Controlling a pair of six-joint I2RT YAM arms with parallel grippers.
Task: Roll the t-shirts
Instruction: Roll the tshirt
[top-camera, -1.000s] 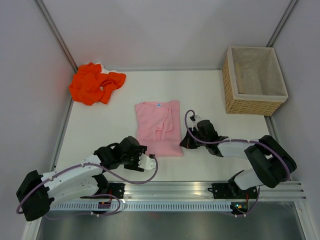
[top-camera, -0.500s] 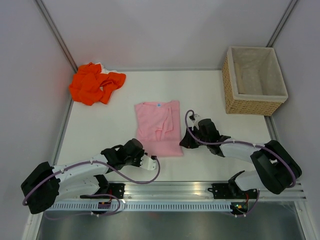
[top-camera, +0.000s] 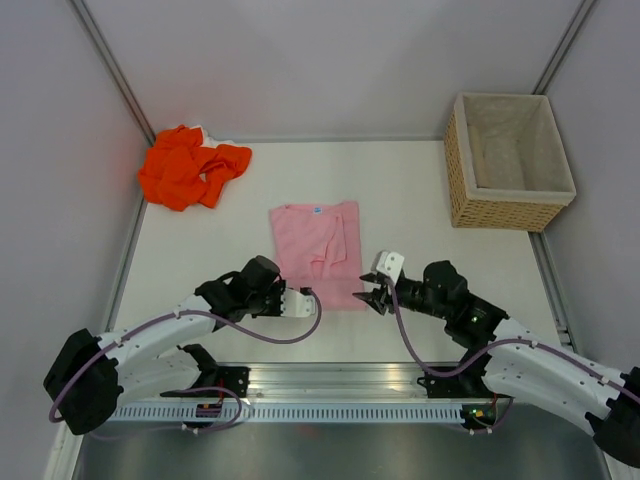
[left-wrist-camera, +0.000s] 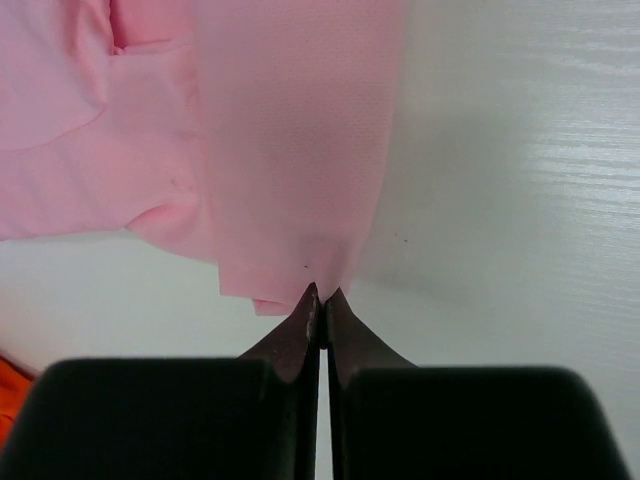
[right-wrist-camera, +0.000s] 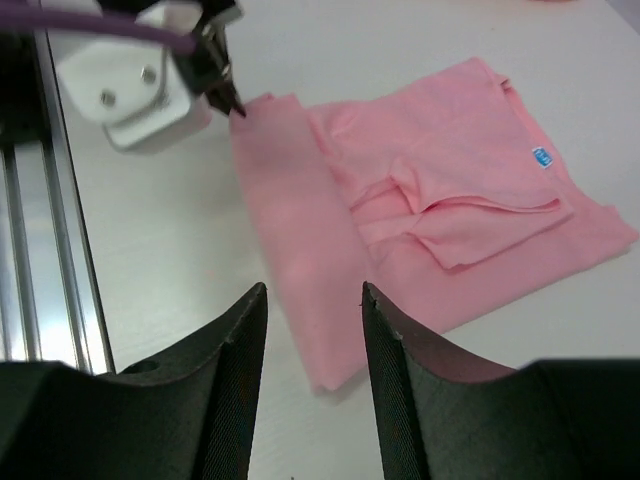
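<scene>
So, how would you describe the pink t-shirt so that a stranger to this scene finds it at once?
Start from the white table. Near its middle lies the pink t-shirt, folded flat into a neat rectangle. It is the only pink thing and the only folded one: the orange t-shirt is crumpled in the far left corner, and the basket stands at the far right.

T-shirts (top-camera: 316, 262) left — basket (top-camera: 495, 212) right (rear).
</scene>
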